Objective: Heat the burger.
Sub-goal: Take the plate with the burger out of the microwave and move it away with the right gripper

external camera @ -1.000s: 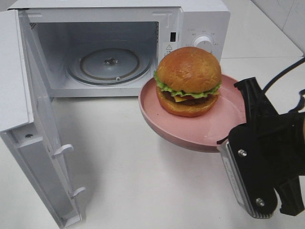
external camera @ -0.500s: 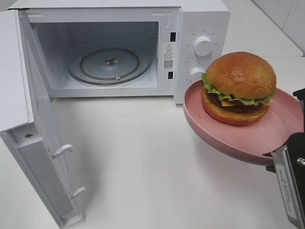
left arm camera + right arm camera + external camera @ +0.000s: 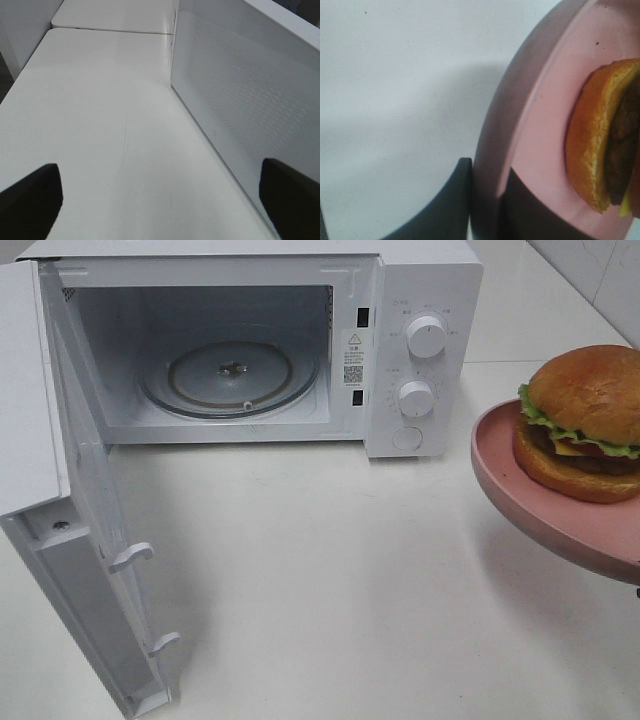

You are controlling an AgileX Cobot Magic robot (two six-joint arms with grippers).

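right jaws: clamped on pink plate (image 3: 530,150) rim, burger (image 3: 585,420) on it, just beyond them | left jaws: spread wide over white surface (image 3: 100,140), microwave door (image 3: 240,100) beside

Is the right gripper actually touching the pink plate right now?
Touching. The right wrist view shows the right gripper with one dark finger on each face of the pink plate rim, no gap, the burger riding on it.

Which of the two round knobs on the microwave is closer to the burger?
The lower knob, directly under the upper knob, sits closer to the burger.
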